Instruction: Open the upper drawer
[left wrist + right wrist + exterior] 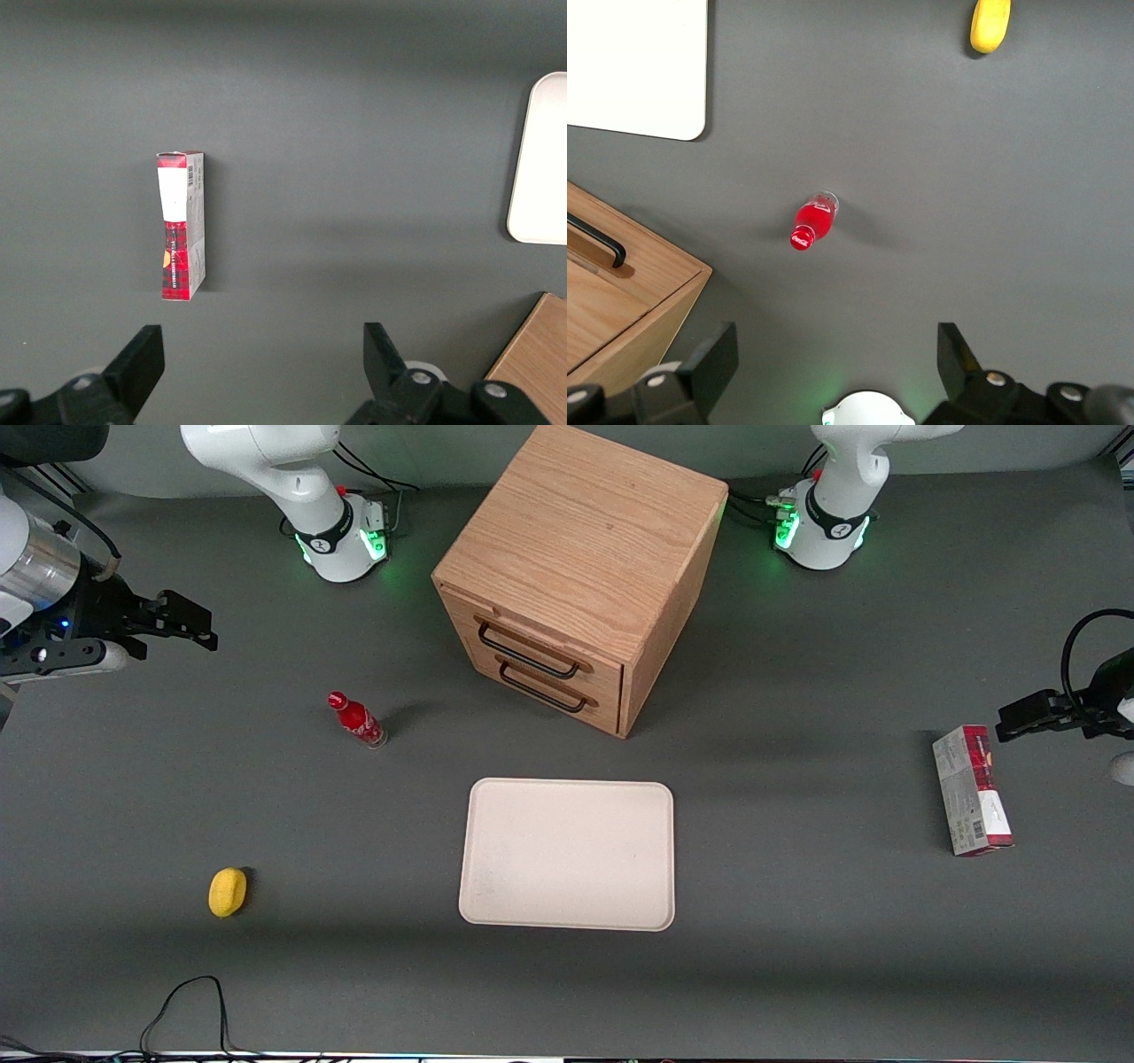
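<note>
The right arm's gripper (pixel 190 622) hangs above the table at the working arm's end, well apart from the cabinet (pixel 580 576) and holding nothing. In the right wrist view its two black fingers (pixel 713 363) stand wide apart, with bare grey table (pixel 797 921) between them.

Nearest to the gripper is a small red bottle (pixel 357 720), which stands upright on the table between the gripper and the cabinet, a little nearer the front camera than the gripper. Nearer the camera again, toward the working arm's end, lies a small yellow object (pixel 228 891), too small to say what it is, perhaps a lemon.

The wooden cabinet stands mid-table, turned at an angle. The upper drawer (pixel 530 638) is the topmost of its two, with a wide black bar handle (pixel 524 651) across its front, and it looks pushed in, flush with the cabinet face. The lower drawer (pixel 549 684) sits directly beneath it with a like handle.

In front of the cabinet lies a pale rectangular tray (pixel 568 854). Toward the parked arm's end lies a red and grey carton (pixel 971 790) on its side.
</note>
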{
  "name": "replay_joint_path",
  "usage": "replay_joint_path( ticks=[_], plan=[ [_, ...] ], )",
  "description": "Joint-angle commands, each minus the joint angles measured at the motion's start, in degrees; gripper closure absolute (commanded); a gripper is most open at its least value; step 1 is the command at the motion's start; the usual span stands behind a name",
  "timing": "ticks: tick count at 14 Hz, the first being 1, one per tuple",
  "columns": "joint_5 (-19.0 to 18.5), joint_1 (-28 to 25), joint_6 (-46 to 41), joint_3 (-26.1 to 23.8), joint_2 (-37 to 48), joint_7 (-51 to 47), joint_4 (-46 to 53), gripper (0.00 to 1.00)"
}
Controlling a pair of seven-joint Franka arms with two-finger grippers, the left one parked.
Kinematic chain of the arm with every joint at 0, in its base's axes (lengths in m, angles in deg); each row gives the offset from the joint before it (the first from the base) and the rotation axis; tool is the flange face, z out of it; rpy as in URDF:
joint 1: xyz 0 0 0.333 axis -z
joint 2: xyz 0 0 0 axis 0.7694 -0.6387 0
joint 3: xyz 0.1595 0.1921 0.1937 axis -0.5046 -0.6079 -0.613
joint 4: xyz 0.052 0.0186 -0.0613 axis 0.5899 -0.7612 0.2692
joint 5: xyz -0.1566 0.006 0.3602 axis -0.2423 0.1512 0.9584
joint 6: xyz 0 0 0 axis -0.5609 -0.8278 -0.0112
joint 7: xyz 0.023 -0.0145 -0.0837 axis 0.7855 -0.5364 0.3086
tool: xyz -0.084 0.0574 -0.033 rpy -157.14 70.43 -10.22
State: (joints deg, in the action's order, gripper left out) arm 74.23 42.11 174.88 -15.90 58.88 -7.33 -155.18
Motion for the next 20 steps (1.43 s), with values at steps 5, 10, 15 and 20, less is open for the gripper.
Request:
replay_joint_path(
  ticks=[5, 10, 15, 20],
  plan=[
    [-0.7, 0.7, -1.6, -0.6, -1.3, 0.8, 2.3, 0.00],
    [-0.6, 0.9, -2.4, -0.1, -1.7, 1.0, 2.3, 0.00],
    [-0.7, 0.2, -3.9, 0.5, -2.0, 0.4, 2.6, 0.00],
    [0.6, 0.1, -4.2, 0.3, -6.3, 0.8, 8.0, 0.00]
  ],
)
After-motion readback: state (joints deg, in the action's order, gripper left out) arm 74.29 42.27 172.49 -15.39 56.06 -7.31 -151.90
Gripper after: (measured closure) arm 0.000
